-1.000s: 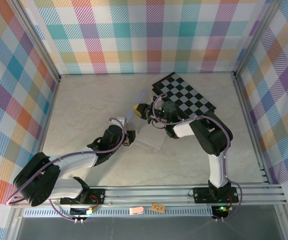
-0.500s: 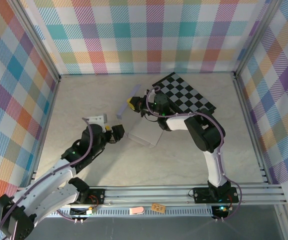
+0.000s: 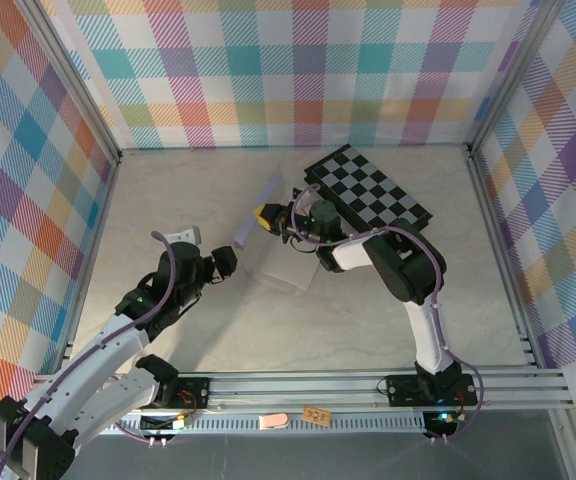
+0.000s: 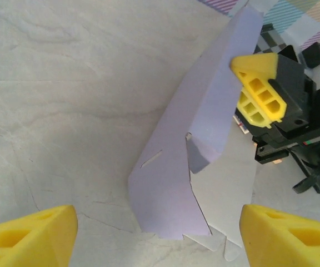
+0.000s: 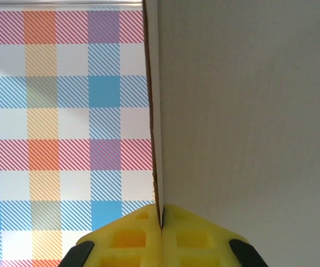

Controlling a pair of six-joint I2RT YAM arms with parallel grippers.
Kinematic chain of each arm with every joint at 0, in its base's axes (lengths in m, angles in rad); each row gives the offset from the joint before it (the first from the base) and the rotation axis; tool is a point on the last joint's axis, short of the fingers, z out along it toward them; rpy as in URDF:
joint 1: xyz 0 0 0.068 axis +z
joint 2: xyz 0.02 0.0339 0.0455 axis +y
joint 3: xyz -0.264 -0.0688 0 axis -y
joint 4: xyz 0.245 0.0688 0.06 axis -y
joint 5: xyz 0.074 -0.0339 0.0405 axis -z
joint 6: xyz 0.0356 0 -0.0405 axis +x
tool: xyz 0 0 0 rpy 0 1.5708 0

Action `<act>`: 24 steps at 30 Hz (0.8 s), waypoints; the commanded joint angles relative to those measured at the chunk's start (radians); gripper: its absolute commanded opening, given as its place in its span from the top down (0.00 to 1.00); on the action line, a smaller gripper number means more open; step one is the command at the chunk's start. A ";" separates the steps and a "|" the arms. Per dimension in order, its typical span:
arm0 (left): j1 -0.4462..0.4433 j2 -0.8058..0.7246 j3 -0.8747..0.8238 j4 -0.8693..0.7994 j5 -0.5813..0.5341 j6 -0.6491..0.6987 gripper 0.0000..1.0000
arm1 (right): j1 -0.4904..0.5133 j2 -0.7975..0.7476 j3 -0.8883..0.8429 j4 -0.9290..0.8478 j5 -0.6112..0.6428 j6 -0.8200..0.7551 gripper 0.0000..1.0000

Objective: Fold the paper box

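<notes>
While my right gripper [image 3: 265,217] is clamped on the raised side flap of the paper box [image 3: 286,268], which sits mid-table just beside the near-left corner of the checkerboard [image 3: 368,195], I'd hold that flap upright. I'd then bring the left gripper [image 3: 223,262], jaws wide and empty just left of the box, in low to press along the crease, not the free edge. The flap's long axis runs diagonally, near-left to far-right in the overhead, lavender face toward the left arm, off-white base panel flat on the table [image 3: 168,200].
</notes>
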 commanded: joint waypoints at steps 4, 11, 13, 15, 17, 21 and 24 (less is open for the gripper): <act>0.009 0.019 -0.031 -0.017 0.053 -0.010 0.30 | -0.010 0.006 -0.088 -0.067 -0.065 -0.082 1.00; 0.008 0.012 -0.082 0.004 0.052 -0.024 0.32 | -0.025 0.001 -0.138 -0.109 -0.086 -0.113 1.00; 0.009 0.023 -0.089 0.005 0.058 -0.019 0.33 | -0.025 0.001 -0.124 -0.145 -0.088 -0.119 1.00; 0.009 0.029 -0.101 -0.003 0.049 -0.009 0.35 | -0.027 -0.005 -0.104 -0.183 -0.084 -0.121 1.00; 0.011 0.024 -0.123 -0.001 0.028 0.020 0.37 | -0.026 -0.010 -0.080 -0.214 -0.083 -0.123 1.00; 0.064 0.061 -0.146 0.063 0.078 0.085 0.42 | -0.026 -0.015 -0.026 -0.299 -0.098 -0.132 1.00; 0.107 0.123 -0.159 0.124 0.138 0.110 0.47 | -0.026 -0.014 -0.009 -0.317 -0.097 -0.130 1.00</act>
